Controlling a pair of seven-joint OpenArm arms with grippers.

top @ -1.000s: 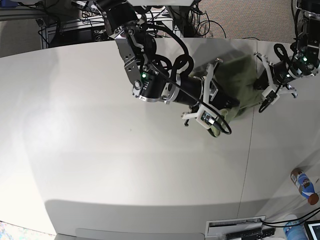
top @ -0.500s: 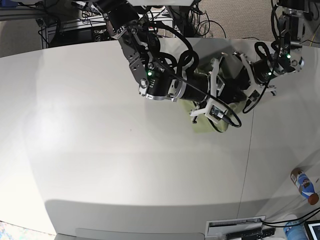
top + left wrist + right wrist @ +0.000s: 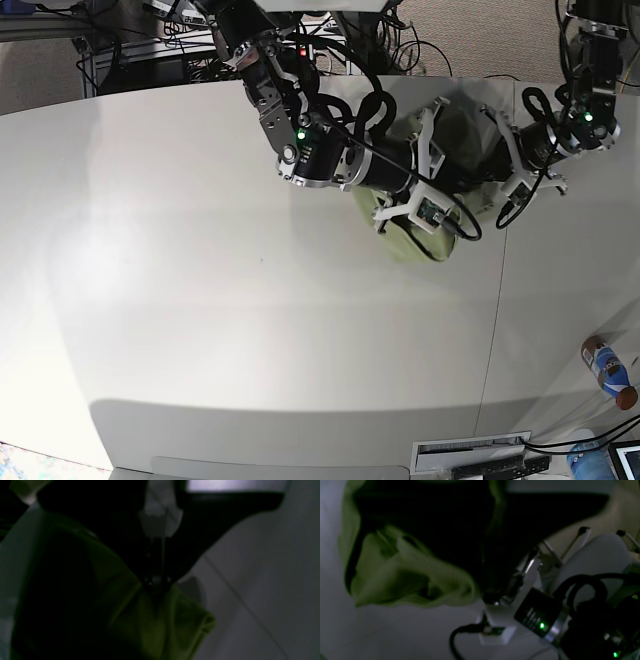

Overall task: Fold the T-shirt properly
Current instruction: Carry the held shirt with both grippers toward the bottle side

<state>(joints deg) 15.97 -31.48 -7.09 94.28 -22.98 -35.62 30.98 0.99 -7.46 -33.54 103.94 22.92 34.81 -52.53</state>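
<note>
- Base view: the T-shirt (image 3: pixel 405 235) hangs bunched over the table (image 3: pixel 200 300), not yet folded flat; most of the folding looks left to do. It is between the right gripper (image 3: pixel 430 165) and the left gripper (image 3: pixel 512 165), partly under both. Whether either pair of jaws is parted or closed cannot be told here.
- Left wrist view: the left gripper (image 3: pixel 156 585) has its jaws narrowed onto a ridge of green cloth (image 3: pixel 160 620), which hangs just below them.
- Right wrist view: dark; cloth (image 3: pixel 402 577) bunches beside the jaws, grip unclear.
</note>
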